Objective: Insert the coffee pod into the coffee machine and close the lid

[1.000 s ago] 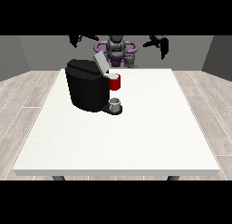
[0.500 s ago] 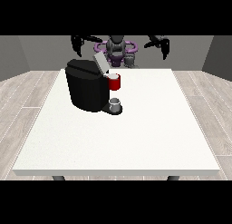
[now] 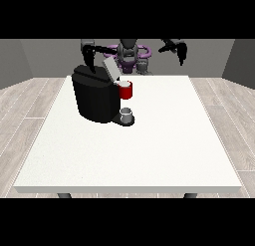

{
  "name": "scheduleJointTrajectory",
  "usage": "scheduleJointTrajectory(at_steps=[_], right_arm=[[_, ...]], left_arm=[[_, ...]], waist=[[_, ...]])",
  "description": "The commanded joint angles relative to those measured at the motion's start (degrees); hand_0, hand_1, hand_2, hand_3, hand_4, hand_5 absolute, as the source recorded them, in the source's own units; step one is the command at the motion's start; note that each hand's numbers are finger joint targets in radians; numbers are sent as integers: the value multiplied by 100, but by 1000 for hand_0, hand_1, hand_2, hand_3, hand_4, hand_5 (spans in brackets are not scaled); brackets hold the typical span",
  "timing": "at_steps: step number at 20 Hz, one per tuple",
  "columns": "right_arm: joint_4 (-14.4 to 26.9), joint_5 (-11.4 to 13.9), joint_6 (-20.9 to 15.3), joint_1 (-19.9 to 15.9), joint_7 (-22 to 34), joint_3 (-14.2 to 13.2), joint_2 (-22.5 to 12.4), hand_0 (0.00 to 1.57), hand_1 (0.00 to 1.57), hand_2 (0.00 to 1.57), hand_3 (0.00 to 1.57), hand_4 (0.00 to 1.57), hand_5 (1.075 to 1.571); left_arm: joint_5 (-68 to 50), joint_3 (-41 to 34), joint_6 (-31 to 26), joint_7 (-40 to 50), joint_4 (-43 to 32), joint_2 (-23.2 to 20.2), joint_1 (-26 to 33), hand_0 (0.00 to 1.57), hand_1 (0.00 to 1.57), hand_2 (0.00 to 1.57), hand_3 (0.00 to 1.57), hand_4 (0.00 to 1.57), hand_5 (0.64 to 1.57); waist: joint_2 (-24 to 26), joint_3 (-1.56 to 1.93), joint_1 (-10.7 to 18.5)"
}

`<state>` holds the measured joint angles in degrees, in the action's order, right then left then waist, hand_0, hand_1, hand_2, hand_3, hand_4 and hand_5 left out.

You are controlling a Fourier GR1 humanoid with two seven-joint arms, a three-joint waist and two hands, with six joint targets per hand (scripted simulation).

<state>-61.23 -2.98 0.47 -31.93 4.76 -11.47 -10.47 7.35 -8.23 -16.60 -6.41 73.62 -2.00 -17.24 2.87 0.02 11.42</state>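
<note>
A black coffee machine (image 3: 94, 98) stands on the white table (image 3: 149, 150), left of centre near the far edge. Its grey lid (image 3: 110, 68) is tilted up and open above a red front part (image 3: 126, 90). A small grey cup (image 3: 126, 114) sits on the machine's base. I cannot make out a coffee pod. The hand at the view's left (image 3: 90, 56) hangs just above the machine's top rear, fingers pointing down. Raised high at the far right, the hand at the view's right (image 3: 177, 47) holds nothing visible.
The robot's torso (image 3: 129, 56) stands behind the table's far edge. Bare white table spreads in front of and to the right of the machine. Wooden floor surrounds the table.
The hand at the view's left has come down and inward towards the machine's top. The hand at the view's right has barely moved.
</note>
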Motion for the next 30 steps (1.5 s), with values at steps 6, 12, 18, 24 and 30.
scheduleJointTrajectory(at_steps=[6, 12, 18, 24, 30], right_arm=[[361, 160, 45, -271, -419, 252, 97, 0, 0, 0, 0, 0, 1571], [278, 133, 171, -740, -156, 396, 128, 0, 0, 0, 0, 79, 1571], [398, 324, 46, -1307, 47, 536, 138, 0, 0, 0, 0, 200, 1571], [442, 582, -60, -1481, -176, 674, 131, 0, 0, 0, 0, 103, 1571], [319, 749, -174, -1738, 159, 880, 264, 0, 0, 0, 0, 0, 1571]], left_arm=[[-289, -100, 13, 326, 814, -293, 332, 0, 0, 0, 0, 368, 1571], [122, 108, 535, 64, 802, -155, 507, 0, 0, 0, 0, 299, 1571], [-130, -109, 363, 82, 605, -402, 309, 0, 0, 0, 0, 339, 1571], [70, 317, 410, -24, 909, -100, 598, 0, 0, 0, 0, 411, 1571], [18, 300, 256, 24, 770, -237, 446, 0, 0, 0, 0, 383, 1571]], waist=[[-399, 0, -84], [-490, -1, -344], [-691, -2, -293], [-704, -1, 109], [-755, -2, 308]])
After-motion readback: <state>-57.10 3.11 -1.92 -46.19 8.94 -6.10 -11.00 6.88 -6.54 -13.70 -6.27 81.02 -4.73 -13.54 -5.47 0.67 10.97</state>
